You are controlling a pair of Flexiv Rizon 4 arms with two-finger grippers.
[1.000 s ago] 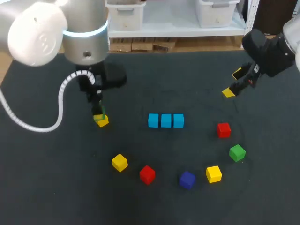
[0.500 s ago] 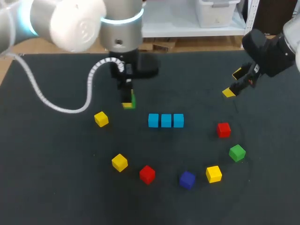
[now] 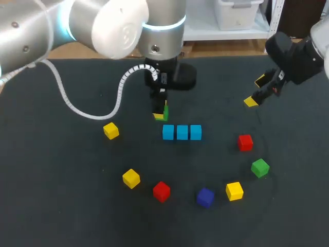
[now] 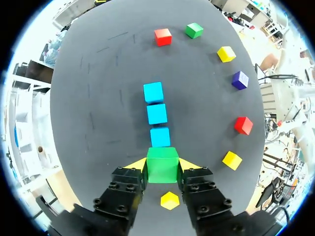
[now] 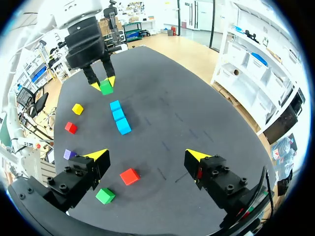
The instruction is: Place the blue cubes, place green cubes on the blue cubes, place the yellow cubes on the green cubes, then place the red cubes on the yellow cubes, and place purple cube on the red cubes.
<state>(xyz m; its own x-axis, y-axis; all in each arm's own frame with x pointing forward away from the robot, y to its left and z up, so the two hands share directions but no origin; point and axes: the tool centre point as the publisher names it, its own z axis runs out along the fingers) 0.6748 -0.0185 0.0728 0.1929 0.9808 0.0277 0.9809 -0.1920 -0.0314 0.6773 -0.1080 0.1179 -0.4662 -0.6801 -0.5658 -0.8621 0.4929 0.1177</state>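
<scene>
Between left jaws clamped on it, green cube [image 4: 162,164] hangs near blue cubes [image 4: 157,113]; right jaws apart.

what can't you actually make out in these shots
- Head view: the small green cube held in the left gripper is mostly covered by that gripper; only a sliver shows.
- Right wrist view: just one small yellow cube shows; the other two are out of sight, one probably behind the right gripper.
- No view shows how high the green cube hangs above the table.
</scene>
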